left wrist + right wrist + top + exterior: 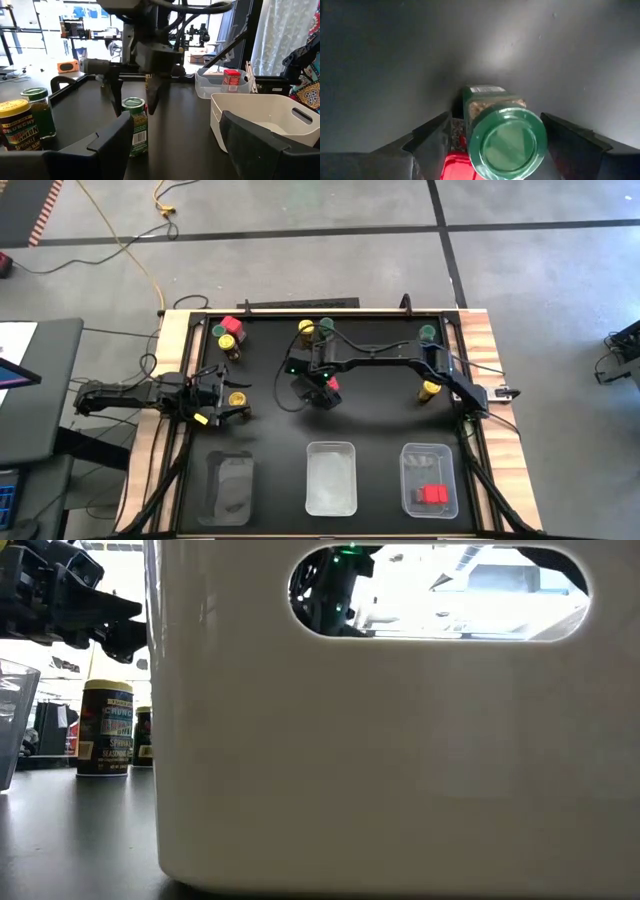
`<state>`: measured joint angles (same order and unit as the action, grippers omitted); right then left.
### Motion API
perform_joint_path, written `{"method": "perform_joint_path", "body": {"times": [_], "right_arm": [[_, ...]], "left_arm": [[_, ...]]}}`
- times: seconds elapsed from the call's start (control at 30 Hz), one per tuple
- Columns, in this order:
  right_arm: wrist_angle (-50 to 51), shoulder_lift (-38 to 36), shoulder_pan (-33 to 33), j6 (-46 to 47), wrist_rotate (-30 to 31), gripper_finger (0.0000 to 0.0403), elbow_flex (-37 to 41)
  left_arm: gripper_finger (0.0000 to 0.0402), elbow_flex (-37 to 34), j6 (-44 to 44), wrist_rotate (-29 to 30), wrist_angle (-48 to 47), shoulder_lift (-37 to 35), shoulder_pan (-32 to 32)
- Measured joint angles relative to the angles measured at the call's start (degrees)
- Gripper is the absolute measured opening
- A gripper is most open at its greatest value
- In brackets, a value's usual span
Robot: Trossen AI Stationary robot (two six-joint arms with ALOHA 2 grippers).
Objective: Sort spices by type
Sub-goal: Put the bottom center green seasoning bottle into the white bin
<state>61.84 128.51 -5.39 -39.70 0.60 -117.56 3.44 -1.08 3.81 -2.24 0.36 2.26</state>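
A green-lidded spice jar (pixel 506 131) stands mid-table between the spread, unclenched fingers of the right gripper (pixel 505 145), a red lid (pixel 456 167) just beside it; both wrist views show that gap. From above, the gripper (pixel 318 390) hides the jar. The left gripper (pixel 225 398), open near the table's left edge, hovers above a yellow-lidded jar (pixel 237 398). A red-lidded jar lies in the right tray (pixel 408 455).

Three plastic trays (pixel 330 477) along the dark table's (pixel 270 430) near edge
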Motion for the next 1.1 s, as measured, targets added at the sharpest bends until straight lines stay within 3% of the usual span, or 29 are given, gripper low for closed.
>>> {"method": "perform_joint_path", "body": {"times": [0.17,0.5,0.57,0.83,1.1], "right_arm": [[-0.33,0.81,-0.02,0.02,0.07,0.0315,0.07],[0.68,2.06,0.12,0.85,2.26,0.0225,0.07],[0.08,2.06,0.17,1.51,2.78,0.0222,0.07],[-3.1,1.95,-0.54,16.13,3.03,0.0222,-0.43],[1.94,1.82,-3.27,49.37,2.02,0.0222,-5.81]], "left_arm": [[0.0281,0.0,0.0,0.0,0.0,0.0,0.02],[0.0281,0.0,0.0,0.0,0.0,0.0,0.0],[0.0281,0.0,0.0,0.0,0.0,0.0,0.0],[0.0281,0.0,0.0,0.0,0.0,0.0,0.01],[0.0281,0.0,0.0,0.0,0.0,0.0,0.01]]}}
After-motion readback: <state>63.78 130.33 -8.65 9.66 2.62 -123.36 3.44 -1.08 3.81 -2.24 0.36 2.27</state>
